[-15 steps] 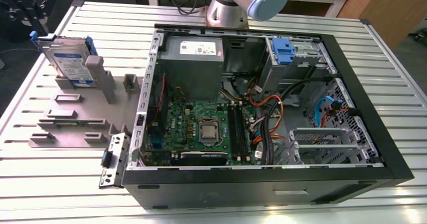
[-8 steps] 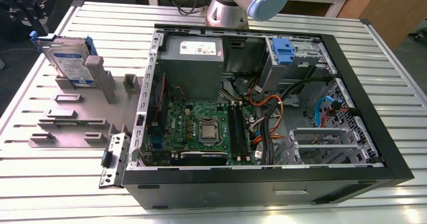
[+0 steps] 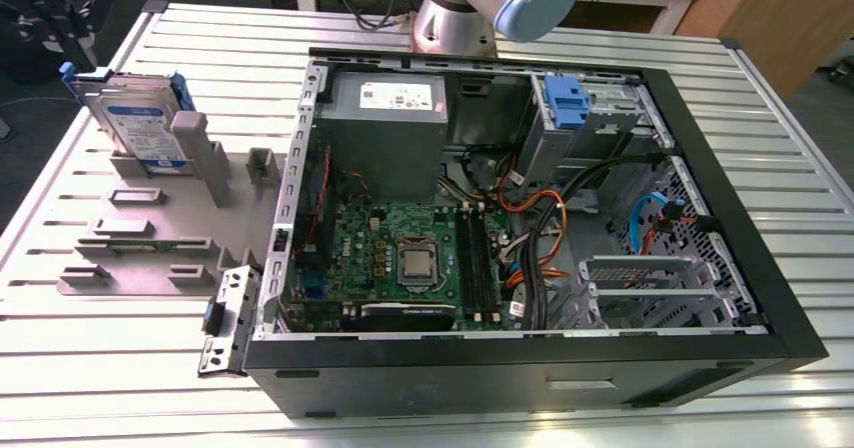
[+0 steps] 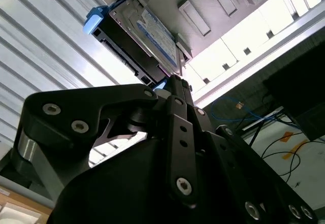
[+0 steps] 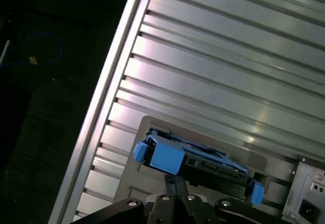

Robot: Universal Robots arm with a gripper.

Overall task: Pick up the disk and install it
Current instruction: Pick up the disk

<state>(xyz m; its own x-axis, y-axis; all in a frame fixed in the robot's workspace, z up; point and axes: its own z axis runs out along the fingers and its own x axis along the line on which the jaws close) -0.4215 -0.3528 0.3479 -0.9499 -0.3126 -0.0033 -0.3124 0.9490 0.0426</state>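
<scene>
The disk [image 3: 140, 128], silver-grey with a white-and-blue label and blue side rails, stands on edge in a grey holder plate [image 3: 147, 238] at the exterior view's left. My black gripper [image 3: 54, 13] hangs just beyond it, near the table's far left corner. In both wrist views the disk [image 4: 147, 36] [image 5: 198, 158] lies right in front of the gripper [image 4: 175, 82] [image 5: 175, 179]. The fingers are drawn together to one point near the disk's blue rail end, with nothing between them.
An open black computer case [image 3: 694, 168] lies on the ribbed metal table [image 3: 107, 368], showing its motherboard, power supply and cables. A blue clip [image 3: 567, 103] sits in the drive bay at the case's far side. The arm's base [image 3: 461, 18] stands behind the case.
</scene>
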